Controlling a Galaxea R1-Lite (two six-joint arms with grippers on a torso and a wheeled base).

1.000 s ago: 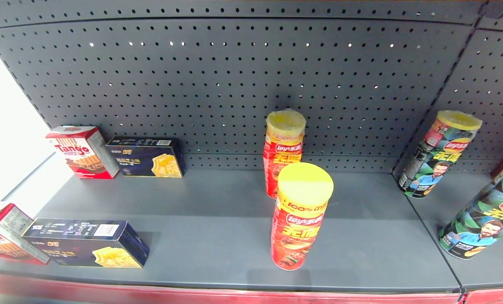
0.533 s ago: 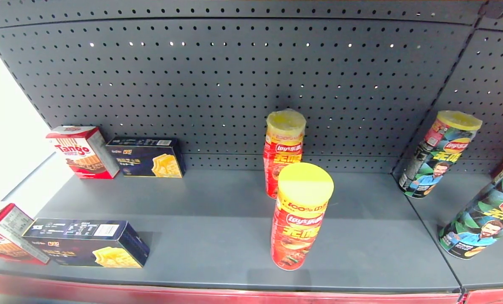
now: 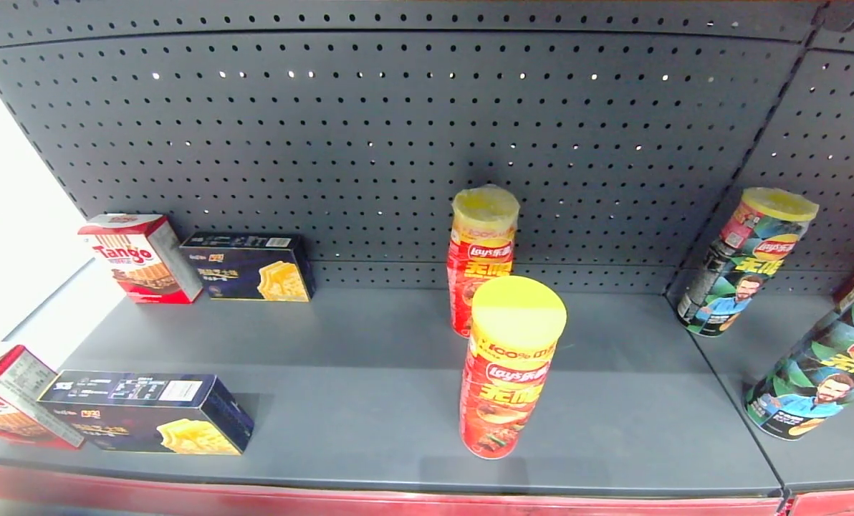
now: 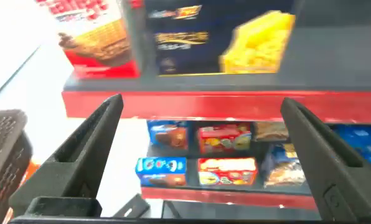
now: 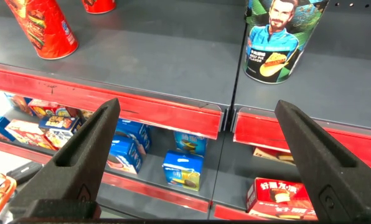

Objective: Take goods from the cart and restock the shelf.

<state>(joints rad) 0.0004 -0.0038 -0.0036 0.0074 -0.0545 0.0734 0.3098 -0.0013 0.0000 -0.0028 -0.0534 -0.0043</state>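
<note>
The left gripper (image 4: pixel 201 102) gapes empty before what seems a navy snack box (image 4: pixel 216 37). The right gripper (image 5: pixel 197 104) is also spread, facing the red shelf edge (image 5: pixel 167 107).

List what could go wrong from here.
The front red can stands tall near the edge of the shelf; an incoming arm could tip it. The left gripper and right gripper, both open, face the red lip; rising carelessly might clip it.
</note>
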